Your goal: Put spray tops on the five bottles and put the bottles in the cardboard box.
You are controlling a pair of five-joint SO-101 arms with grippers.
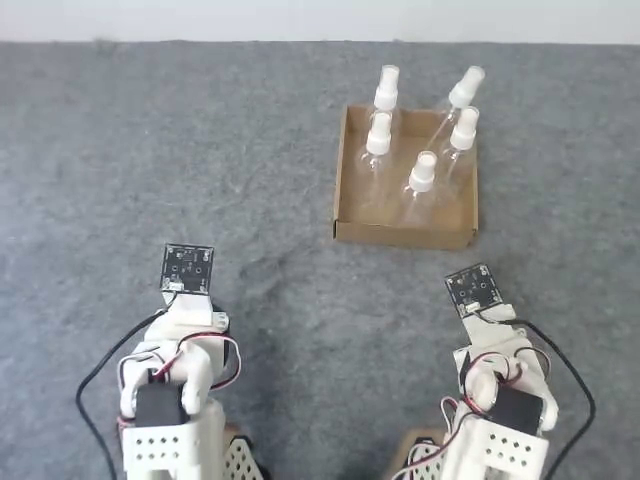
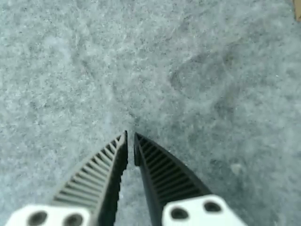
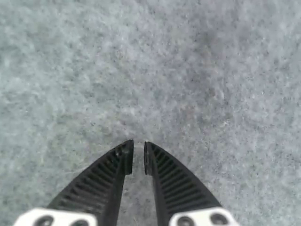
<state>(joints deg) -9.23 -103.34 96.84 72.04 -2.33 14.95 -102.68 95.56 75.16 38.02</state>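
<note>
**Grey felt bench: box loaded, arms parked**

The bench (image 1: 150, 150) is matte grey felt with a fuzzy nap. A shallow cardboard box (image 1: 404, 234) with thin brown walls holds five clear bottles (image 1: 425, 200), each with a white spray top (image 1: 378, 135). Left gripper (image 2: 130, 137) and right gripper (image 3: 138, 145): ridged black fingers (image 2: 106, 165) nearly pressed together, empty, well apart from the box. Judgement: task looks done. Park the arms clear and avoid nudging the light box.

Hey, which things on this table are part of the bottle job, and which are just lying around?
Job: five bottles, spray tops, cardboard box, left gripper, right gripper.
Not part of it: grey carpet underneath.
</note>
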